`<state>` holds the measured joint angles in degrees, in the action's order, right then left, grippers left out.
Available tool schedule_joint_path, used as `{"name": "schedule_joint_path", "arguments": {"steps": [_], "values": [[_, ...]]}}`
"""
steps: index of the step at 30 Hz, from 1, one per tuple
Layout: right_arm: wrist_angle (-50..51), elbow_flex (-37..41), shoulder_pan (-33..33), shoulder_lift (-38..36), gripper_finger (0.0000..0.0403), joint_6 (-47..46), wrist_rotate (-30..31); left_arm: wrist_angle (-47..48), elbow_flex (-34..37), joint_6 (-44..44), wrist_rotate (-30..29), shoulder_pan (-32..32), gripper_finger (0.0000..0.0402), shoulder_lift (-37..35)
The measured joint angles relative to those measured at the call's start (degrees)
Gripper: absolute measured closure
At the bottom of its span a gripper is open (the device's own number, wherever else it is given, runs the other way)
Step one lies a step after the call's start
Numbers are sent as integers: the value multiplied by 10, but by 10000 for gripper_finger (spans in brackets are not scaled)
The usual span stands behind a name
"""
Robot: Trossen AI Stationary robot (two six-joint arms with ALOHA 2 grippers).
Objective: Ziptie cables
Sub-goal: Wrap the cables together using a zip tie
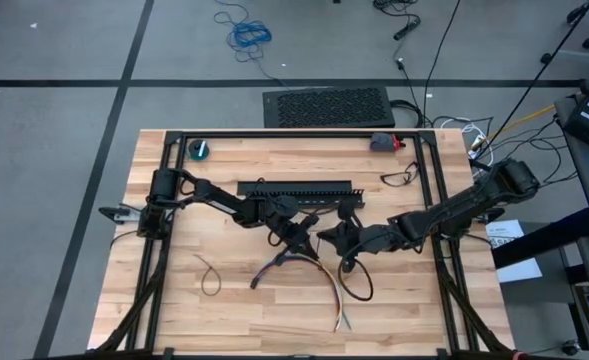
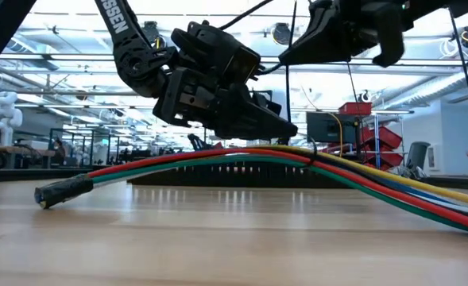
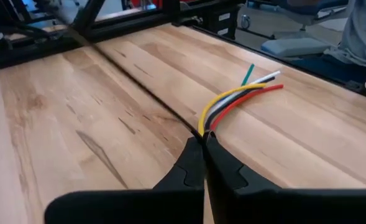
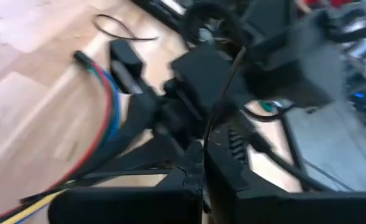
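Note:
The cables (image 1: 314,266) are a bundle of coloured wires arching across the table's middle. In the low view the cables (image 2: 178,161) rise in the middle, and their dark-tipped end (image 2: 63,191) rests on the wood. My left gripper (image 1: 296,232) is shut just above them. My right gripper (image 1: 327,238) is right beside it, shut on a thin dark ziptie (image 4: 223,99). That ziptie (image 2: 288,103) runs up from the bundle. A loose ziptie loop (image 1: 207,275) lies on the wood to the left, and a pair of dark-framed glasses lies near the far right. My left gripper (image 3: 202,138) pinches the ziptie at the cables' middle (image 3: 209,124) between its two fingers, coming slanted down from the table's left. That part is raised off the wood, and the free wire ends (image 3: 257,84) fan out beyond the fingertips. My right gripper (image 4: 201,167) pinches the ziptie's thin strip (image 4: 206,146) between its shut fingers. The strip curves away from the fingertips toward my left gripper. Which part of the strip it has cannot be told.
A black slotted duct (image 1: 294,189) lies just beyond both grippers. Black frame rails (image 1: 274,133) border the tabletop. A teal roll (image 1: 200,149) and a small red-and-grey object (image 1: 384,142) sit at the far edge. Bare wood (image 1: 174,310) lies near left.

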<state>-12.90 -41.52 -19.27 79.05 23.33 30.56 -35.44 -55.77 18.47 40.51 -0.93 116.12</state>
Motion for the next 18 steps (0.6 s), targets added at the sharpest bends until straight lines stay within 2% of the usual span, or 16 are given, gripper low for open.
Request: {"name": "schedule_joint_path", "arguments": {"steps": [9, 18], "values": [[9, -26, 0, -7, 403, -8, 95, 3, 1, -2, -1, 0, 401, 8], [28, -44, 3, -7, 403, -18, 143, -9, 0, -1, -4, 4, 402, 16]]}}
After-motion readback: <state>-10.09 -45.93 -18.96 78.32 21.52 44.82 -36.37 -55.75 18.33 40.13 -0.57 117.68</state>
